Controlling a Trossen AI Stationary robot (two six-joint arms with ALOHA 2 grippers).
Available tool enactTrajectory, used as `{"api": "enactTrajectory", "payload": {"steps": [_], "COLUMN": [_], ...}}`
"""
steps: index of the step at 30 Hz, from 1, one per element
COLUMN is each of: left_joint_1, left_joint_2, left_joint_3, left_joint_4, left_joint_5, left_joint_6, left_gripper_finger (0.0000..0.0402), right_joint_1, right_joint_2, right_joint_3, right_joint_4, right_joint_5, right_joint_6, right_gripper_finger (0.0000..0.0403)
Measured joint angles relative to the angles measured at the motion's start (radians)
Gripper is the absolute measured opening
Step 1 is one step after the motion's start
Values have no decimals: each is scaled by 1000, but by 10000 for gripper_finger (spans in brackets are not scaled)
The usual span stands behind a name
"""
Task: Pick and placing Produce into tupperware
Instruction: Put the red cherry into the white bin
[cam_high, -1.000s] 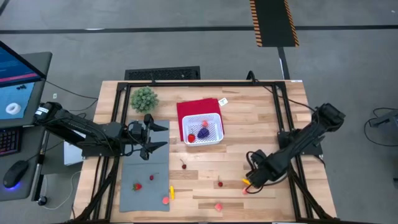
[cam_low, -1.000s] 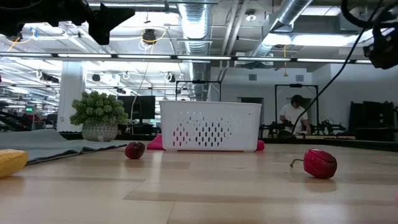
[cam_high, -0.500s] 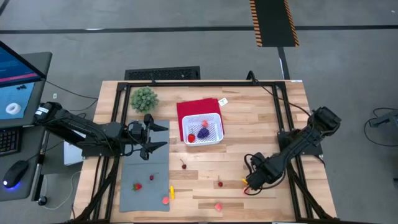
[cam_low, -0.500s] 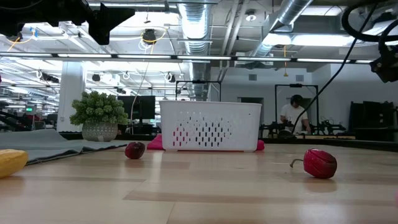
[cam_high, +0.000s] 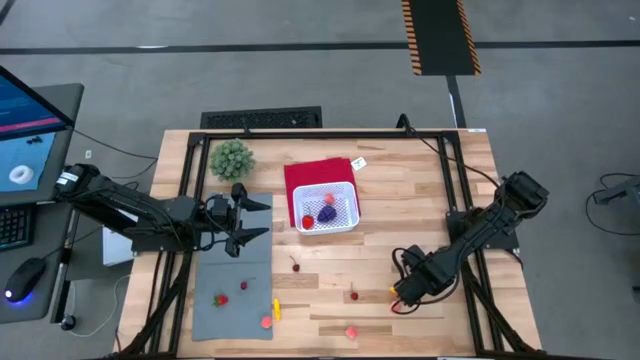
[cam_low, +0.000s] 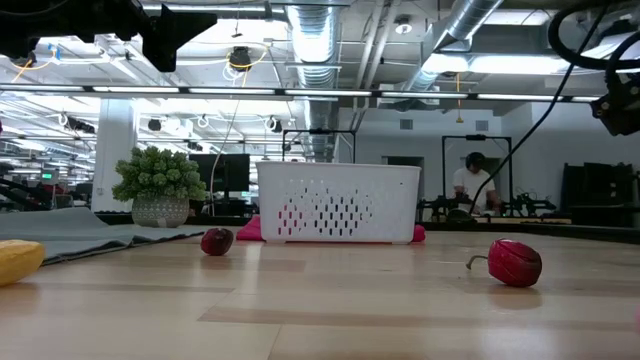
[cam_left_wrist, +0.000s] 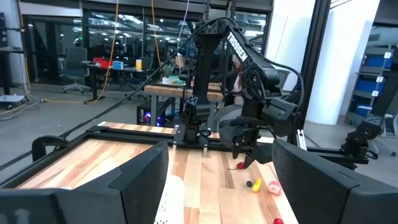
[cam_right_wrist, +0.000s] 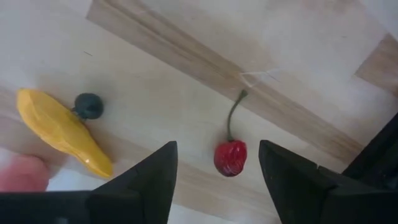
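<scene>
The white latticed tupperware (cam_high: 327, 210) stands on a red cloth (cam_high: 312, 174) and holds red and purple produce. Small red pieces (cam_high: 296, 266) (cam_high: 354, 295) lie on the wood, and others (cam_high: 221, 299) lie on the grey mat (cam_high: 232, 300). My right gripper (cam_high: 398, 296) points down near the right front, open. Its fingers stand on either side of a red cherry (cam_right_wrist: 230, 157) with a stem, without touching it. Beside the cherry lies a yellow piece (cam_right_wrist: 62, 134). My left gripper (cam_high: 240, 235) hangs open over the mat's far edge, holding nothing.
A green bushy plant (cam_high: 231, 158) in a pot stands at the far left. A pink piece (cam_high: 351, 332) lies near the front edge and a yellow one (cam_high: 276, 309) at the mat's edge. Black frame rails (cam_high: 185, 200) run along both sides of the table.
My right arm has sunk a little toward the table over the cherry. The produce and the tupperware have stayed where they were.
</scene>
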Motion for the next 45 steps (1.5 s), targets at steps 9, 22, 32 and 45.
{"api": "enactTrajectory", "payload": {"steps": [9, 22, 32, 45], "left_joint_1": [0, 0, 0, 0], "left_joint_2": [0, 0, 0, 0], "left_joint_3": [0, 0, 0, 0], "left_joint_4": [0, 0, 1, 2], "left_joint_5": [0, 0, 0, 0], "left_joint_6": [-2, -8, -8, -8], "left_gripper_finger": [277, 277, 277, 277], "right_joint_1": [0, 2, 8, 7], "right_joint_2": [0, -1, -1, -1], "right_joint_3": [0, -50, -82, -101], "right_joint_4": [-5, 45, 93, 109], "right_joint_5": [22, -15, 6, -5], "right_joint_6": [0, 5, 26, 33], "right_gripper_finger": [219, 212, 211, 148]}}
